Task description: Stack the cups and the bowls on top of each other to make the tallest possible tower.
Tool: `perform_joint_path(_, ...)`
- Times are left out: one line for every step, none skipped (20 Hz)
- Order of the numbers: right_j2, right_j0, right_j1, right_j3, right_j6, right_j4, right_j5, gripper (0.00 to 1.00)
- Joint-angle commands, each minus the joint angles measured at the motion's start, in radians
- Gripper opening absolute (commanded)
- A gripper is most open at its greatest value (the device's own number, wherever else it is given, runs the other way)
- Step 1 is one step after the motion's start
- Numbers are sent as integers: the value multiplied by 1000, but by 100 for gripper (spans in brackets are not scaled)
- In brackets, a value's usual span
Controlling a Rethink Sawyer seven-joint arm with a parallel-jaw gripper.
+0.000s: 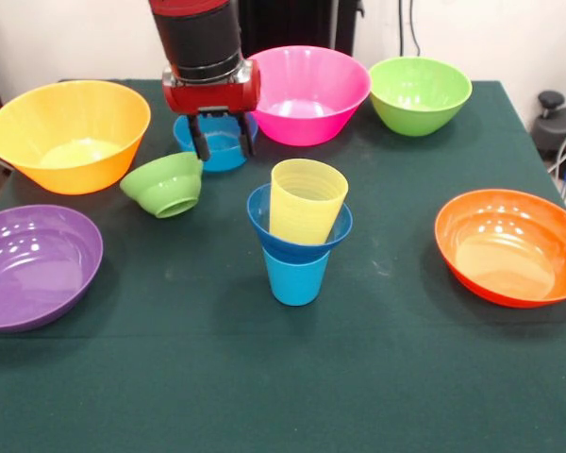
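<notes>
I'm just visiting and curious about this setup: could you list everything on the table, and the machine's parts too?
Light blue plastic cup: one, centre, base of a stack.
Dark blue plastic bowl: one, sitting on that cup.
Ribbed yellow plastic cup: one, in the dark blue bowl, tilted.
Small lime green bowl: one, left of the stack, on its side.
Small light blue bowl: one, behind the gripper.
Large bowls: yellow-orange and purple left; pink and green far; orange right.
Green tablecloth: one.
Red and black gripper: one, open, empty.
</notes>
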State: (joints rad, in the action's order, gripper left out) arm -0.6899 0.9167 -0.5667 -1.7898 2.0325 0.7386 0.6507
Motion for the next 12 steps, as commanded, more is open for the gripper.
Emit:
perform_joint_path(71,-26,17,-5,-46,67,-50,100)
perform_joint_path(71,-23,8,-15,-43,65,-50,100)
perform_joint_path(71,-22,3,-19,-43,63,-50,100)
perform_joint_path(71,-18,-4,-26,-42,61,-51,100)
perform_joint_path(71,-16,-8,-30,-44,60,-51,100)
perform_joint_path(71,-13,-12,-33,-46,58,-50,100)
perform_joint_path(71,-10,-16,-36,-48,57,-49,100)
perform_joint_path(72,-8,-15,-36,-50,58,-50,100)
perform_joint_path(72,-6,-16,-37,-52,58,-49,100)
perform_joint_path(72,-1,-20,-44,-53,59,-51,100)
perform_joint_path(71,2,-24,-47,-55,58,-50,100)
perform_joint_path(70,6,-34,-59,-55,55,-48,100)
